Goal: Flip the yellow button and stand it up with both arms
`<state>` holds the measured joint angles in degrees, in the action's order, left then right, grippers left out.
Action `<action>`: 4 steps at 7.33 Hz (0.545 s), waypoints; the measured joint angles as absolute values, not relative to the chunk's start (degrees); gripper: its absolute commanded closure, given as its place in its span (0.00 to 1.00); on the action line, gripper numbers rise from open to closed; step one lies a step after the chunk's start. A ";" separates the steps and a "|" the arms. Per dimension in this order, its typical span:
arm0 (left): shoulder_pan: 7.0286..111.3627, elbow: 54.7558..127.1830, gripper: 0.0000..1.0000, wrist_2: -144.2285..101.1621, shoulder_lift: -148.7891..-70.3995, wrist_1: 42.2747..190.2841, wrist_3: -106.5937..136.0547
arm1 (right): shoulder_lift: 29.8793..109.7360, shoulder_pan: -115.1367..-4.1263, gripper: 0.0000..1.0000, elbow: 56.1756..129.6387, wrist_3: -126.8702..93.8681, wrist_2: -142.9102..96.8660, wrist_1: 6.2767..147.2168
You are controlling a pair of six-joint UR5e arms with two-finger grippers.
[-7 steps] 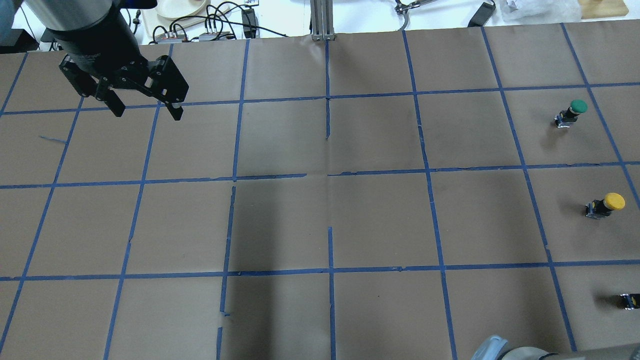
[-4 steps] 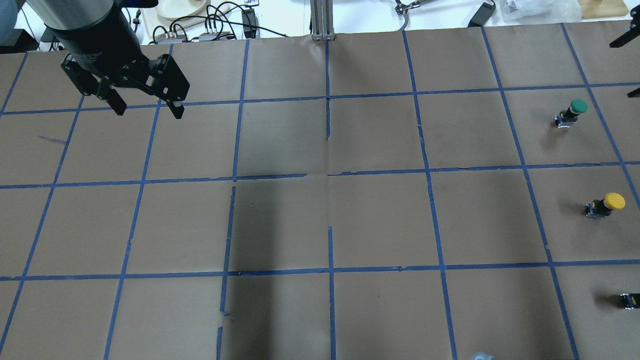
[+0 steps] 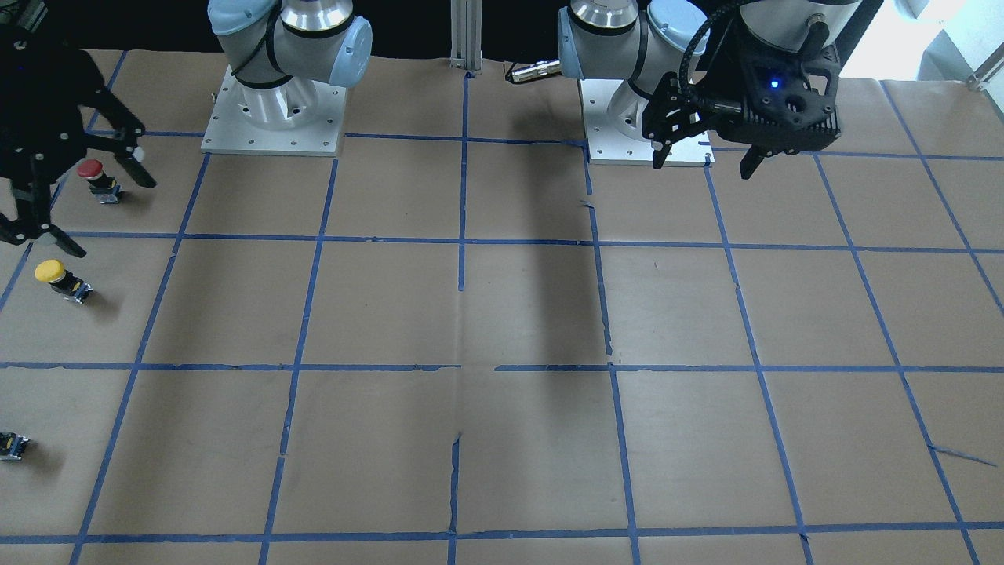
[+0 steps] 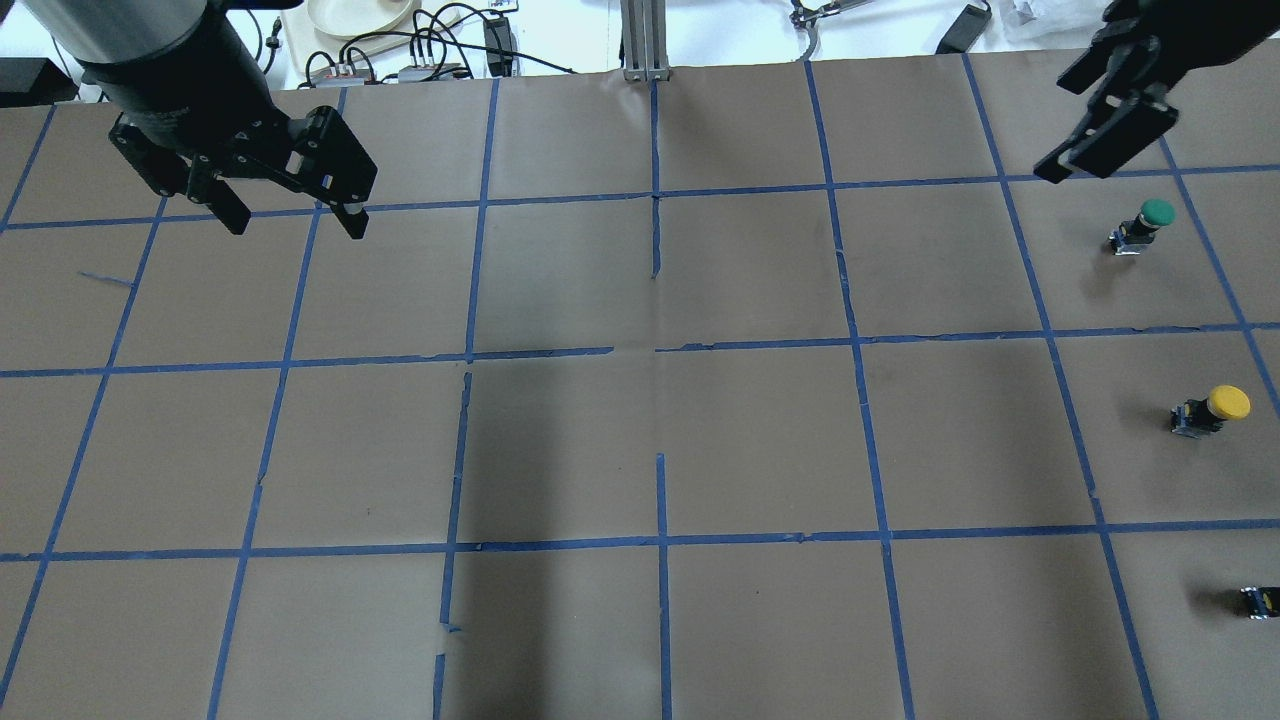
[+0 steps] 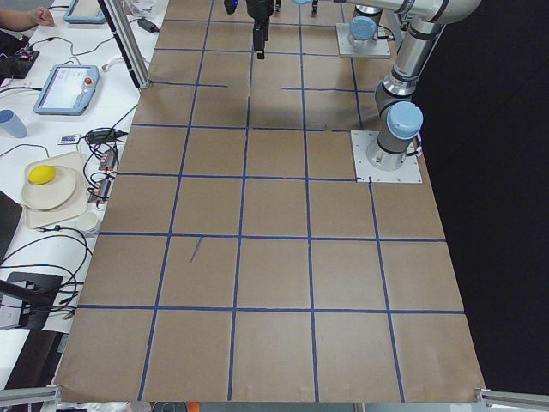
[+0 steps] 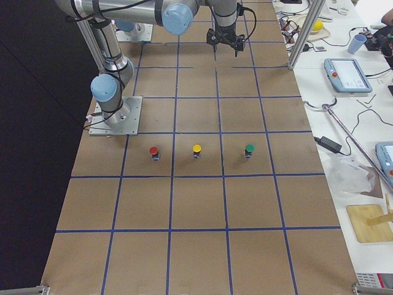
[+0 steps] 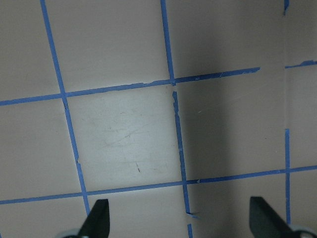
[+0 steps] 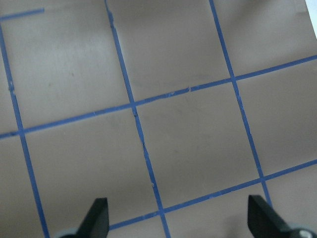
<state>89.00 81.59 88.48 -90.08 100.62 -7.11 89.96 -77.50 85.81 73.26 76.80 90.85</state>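
The yellow button rests on the brown paper at the table's right, its yellow cap on a black-grey body. It also shows in the front view and, cap up, in the right view. My right gripper hangs open and empty above the far right corner, well clear of the button; in the front view it overlaps the red button. Its wrist view shows only bare paper. My left gripper is open and empty at the far left, also seen from the front and its wrist camera.
A green-capped button stands beyond the yellow one. A red-capped button stands nearer the robot; in the overhead view only its body shows at the right edge. Blue tape lines grid the table. Cables and gear lie past the far edge.
My right gripper has come into the overhead view at the top right and moved further in. Its elbow has left the bottom edge. The left gripper has barely moved. The buttons are unmoved.
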 measured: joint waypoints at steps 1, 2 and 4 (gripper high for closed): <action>88.97 81.57 0.00 87.26 -89.81 100.49 -7.24 | 90.26 -81.93 0.00 85.60 62.09 79.15 90.49; 88.96 81.43 0.00 88.45 -89.63 100.42 -7.54 | 90.43 -85.81 0.00 85.47 51.63 82.18 90.28; 89.28 81.45 0.00 90.74 -89.47 100.28 -7.52 | 90.56 -90.27 0.00 85.43 31.01 85.35 89.88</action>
